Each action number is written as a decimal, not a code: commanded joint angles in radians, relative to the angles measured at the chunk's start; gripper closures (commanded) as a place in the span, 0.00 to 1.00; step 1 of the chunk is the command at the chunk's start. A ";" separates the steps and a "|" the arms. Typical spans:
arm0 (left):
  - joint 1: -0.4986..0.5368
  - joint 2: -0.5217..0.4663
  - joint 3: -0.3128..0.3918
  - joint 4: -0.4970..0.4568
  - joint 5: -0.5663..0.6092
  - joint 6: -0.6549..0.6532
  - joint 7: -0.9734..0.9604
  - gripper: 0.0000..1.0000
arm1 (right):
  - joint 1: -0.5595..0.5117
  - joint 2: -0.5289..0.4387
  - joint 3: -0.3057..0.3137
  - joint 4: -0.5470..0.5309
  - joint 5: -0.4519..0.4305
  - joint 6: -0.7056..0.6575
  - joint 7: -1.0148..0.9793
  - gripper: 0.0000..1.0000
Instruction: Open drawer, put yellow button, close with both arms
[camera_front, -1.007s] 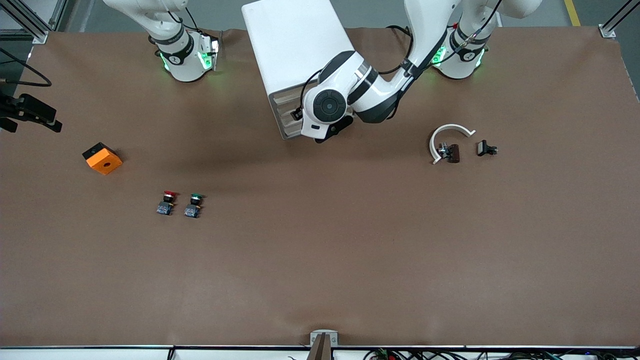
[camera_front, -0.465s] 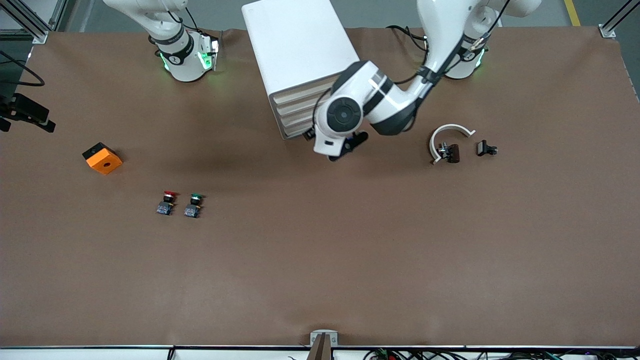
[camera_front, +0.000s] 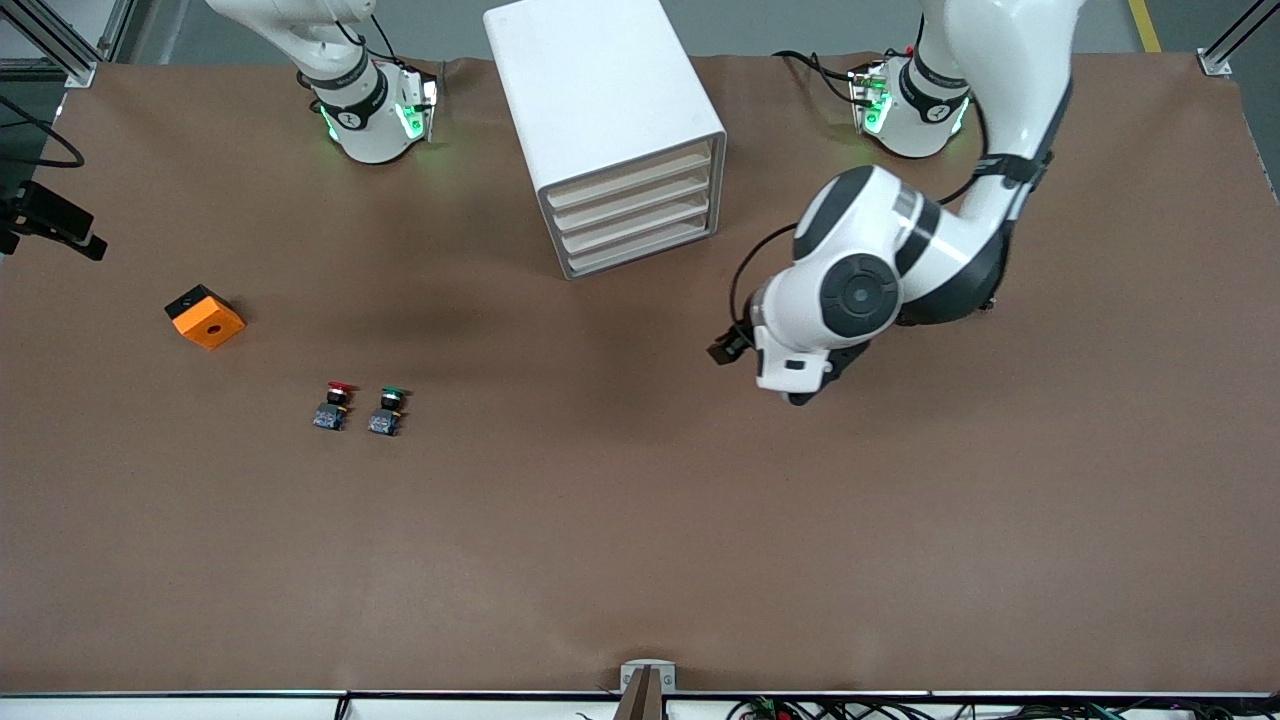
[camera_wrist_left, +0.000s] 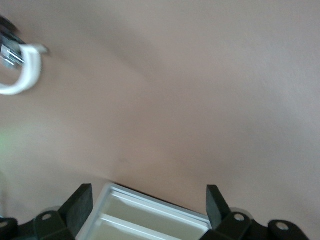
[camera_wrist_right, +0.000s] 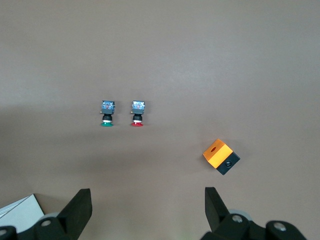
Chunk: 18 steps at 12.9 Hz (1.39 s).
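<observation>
Table (camera_front: 640, 520): brown, wide, mostly bare. Cabinet (camera_front: 600, 100): white, between the two bases, front turned toward the front camera and slightly toward the left arm's end. Drawer (camera_front: 630, 178): uppermost of four, apparently flush with the three below, so judged shut; long edge slanting across between the arms' ends.

Left arm (camera_front: 860, 290): folded at the elbow, wrist well above bare table in front of the cabinet, off toward its own end. Right arm (camera_front: 350, 90): waiting, gripper up at the left edge of the front view.

Left gripper (camera_wrist_left: 149, 205): fingers spread wide, nothing between them, a white cabinet edge in sight past them, a white curved piece (camera_wrist_left: 25, 75) farther off. Clearly the nearer tool to the drawer, yet apart from it. Right gripper (camera_wrist_right: 147, 200): equally wide and empty, high over the right arm's end, above the green-capped button (camera_wrist_right: 106, 114), red-capped button (camera_wrist_right: 137, 113) and orange block (camera_wrist_right: 221, 156).

Yellow button: nowhere to be seen on the table; possibly inside the drawer, impossible to confirm.
</observation>
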 joint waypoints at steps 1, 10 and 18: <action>0.076 -0.087 -0.009 -0.016 0.037 -0.087 0.124 0.00 | 0.002 -0.024 0.002 -0.019 0.012 -0.005 0.016 0.00; 0.161 -0.447 0.315 -0.135 0.026 -0.296 0.978 0.00 | 0.001 -0.024 -0.003 -0.013 0.012 -0.016 0.010 0.00; 0.249 -0.627 0.325 -0.370 0.118 -0.067 1.227 0.00 | -0.004 -0.038 -0.003 -0.019 0.014 -0.025 0.024 0.00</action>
